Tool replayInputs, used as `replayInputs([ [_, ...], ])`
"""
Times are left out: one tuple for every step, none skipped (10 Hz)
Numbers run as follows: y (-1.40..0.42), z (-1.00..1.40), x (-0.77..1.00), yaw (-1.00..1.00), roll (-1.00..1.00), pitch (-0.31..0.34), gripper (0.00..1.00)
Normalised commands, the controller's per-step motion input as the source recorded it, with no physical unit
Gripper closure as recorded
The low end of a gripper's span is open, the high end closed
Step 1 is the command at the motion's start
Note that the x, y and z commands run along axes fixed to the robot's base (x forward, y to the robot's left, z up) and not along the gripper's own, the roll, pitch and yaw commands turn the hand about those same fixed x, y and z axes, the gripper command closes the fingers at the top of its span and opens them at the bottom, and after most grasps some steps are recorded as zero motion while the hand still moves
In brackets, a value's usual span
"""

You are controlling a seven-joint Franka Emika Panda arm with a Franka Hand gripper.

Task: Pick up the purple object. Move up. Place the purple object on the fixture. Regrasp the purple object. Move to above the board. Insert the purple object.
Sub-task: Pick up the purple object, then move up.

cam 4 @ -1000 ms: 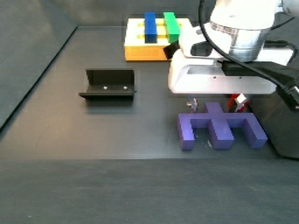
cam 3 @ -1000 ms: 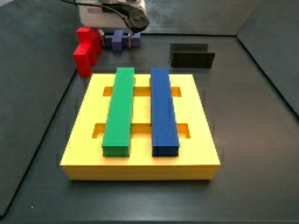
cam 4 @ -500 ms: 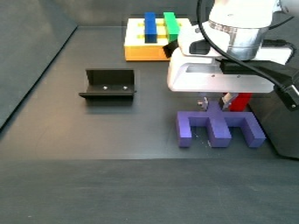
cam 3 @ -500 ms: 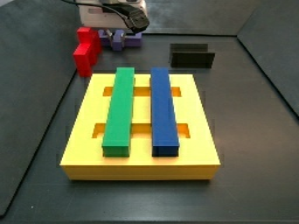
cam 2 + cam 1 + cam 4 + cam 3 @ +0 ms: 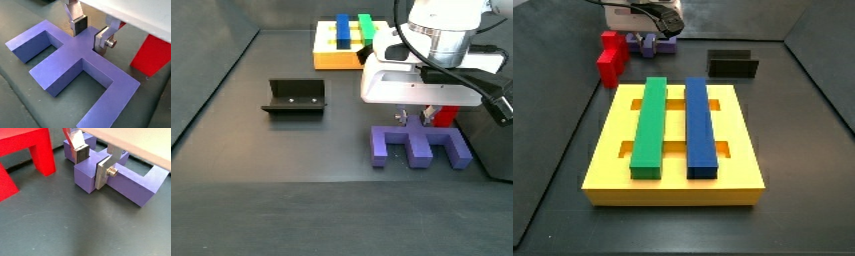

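Since the earlier frame, the gripper [image 5: 89, 34] has closed on the purple object [image 5: 73, 65], fingers gripping its stub. Pick-up step; lifting comes next.

The purple object [image 5: 417, 144] (a notched, pronged block) lies flat on the floor, straddled by the hand [image 5: 90, 33].

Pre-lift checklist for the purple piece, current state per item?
1. Tool down at the purple object, fingers either side of its stub: ok.
2. Pads pressed against the stub: ok.
3. Purple object flat on the floor: ok.
4. Red block apart from the purple object: ok.
5. Fixture unoccupied: ok.
6. Board slot free between the bars: ok.
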Motion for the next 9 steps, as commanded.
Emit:
replayInputs([
  [0.0,0.0,0.0,0.0,0.0,0.0,1.0],
  [0.0,0.0,0.0,0.0,0.0,0.0,1.0],
  [0.0,0.0,0.0,0.0,0.0,0.0,1.0],
  [0.0,0.0,0.0,0.0,0.0,0.0,1.0],
  [0.0,0.0,0.0,0.0,0.0,0.0,1.0],
  [0.0,0.0,0.0,0.0,0.0,0.0,1.0],
  [0.0,0.0,0.0,0.0,0.0,0.0,1.0],
  [0.0,0.83,0.0,0.0,0.0,0.0,1.0],
  [0.01,0.8,-0.02,0.02,0.0,0.02,1.0],
])
